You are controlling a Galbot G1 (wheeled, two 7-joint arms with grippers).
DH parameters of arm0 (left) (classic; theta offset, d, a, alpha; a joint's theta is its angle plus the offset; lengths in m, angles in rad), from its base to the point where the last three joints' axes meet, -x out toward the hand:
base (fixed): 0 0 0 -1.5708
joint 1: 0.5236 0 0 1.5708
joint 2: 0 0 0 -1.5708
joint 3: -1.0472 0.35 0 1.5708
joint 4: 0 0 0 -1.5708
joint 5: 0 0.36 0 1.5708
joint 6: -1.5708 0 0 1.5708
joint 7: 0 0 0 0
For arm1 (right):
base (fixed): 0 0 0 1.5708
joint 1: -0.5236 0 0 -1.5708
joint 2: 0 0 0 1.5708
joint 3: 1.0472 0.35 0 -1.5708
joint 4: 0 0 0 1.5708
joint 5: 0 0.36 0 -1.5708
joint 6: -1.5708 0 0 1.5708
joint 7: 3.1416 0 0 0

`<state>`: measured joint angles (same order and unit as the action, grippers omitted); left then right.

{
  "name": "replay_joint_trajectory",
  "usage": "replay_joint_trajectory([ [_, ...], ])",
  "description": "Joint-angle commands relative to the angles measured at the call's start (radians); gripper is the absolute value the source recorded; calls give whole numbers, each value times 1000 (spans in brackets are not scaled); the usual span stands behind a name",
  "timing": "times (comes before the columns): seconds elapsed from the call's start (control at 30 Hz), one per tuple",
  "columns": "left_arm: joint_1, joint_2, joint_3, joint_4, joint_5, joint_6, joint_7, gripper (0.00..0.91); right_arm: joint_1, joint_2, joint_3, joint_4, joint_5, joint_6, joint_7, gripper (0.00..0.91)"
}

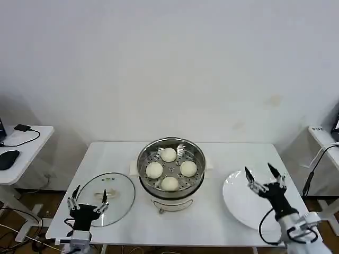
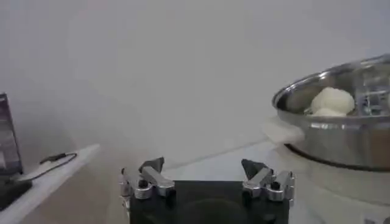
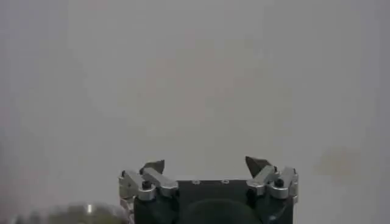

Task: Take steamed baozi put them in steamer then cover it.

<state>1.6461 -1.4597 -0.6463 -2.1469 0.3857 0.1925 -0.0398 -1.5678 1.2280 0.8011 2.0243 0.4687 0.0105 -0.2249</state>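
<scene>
We see a white counter (image 1: 222,153) carrying the steamer (image 1: 171,169) at its middle, midway between both sets of jaws. A clear glass lid (image 1: 108,191) lies flat under the left jaws; a white plate (image 1: 241,203) lies beneath the right jaws.

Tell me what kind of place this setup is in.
Probably a lab or office test room, not a kitchen: a plain white table against a bare white wall, and a side desk with a computer mouse and cables.

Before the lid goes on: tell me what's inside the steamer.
Four round cream-white dough buns sit on the perforated tray inside the shiny stainless-steel steamer pot. Anything beneath that tray is hidden.
</scene>
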Motion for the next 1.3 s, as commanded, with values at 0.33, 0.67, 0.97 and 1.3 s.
replay_joint_trajectory([
  [0.33, -57, 155, 114, 274, 905, 19, -108, 907, -22, 55, -19, 62, -191, -113, 138, 907],
  [0.67, -171, 133, 169, 432, 928, 23, -98, 907, -38, 65, -26, 54, -233, -94, 163, 907],
  [0.97, -218, 154, 139, 509, 918, -36, -75, 907, -31, 79, -20, 32, -257, -48, 158, 907],
  [1.3, -300, 142, 129, 538, 909, -41, -62, 907, -68, 105, -10, 33, -275, 0, 134, 907],
])
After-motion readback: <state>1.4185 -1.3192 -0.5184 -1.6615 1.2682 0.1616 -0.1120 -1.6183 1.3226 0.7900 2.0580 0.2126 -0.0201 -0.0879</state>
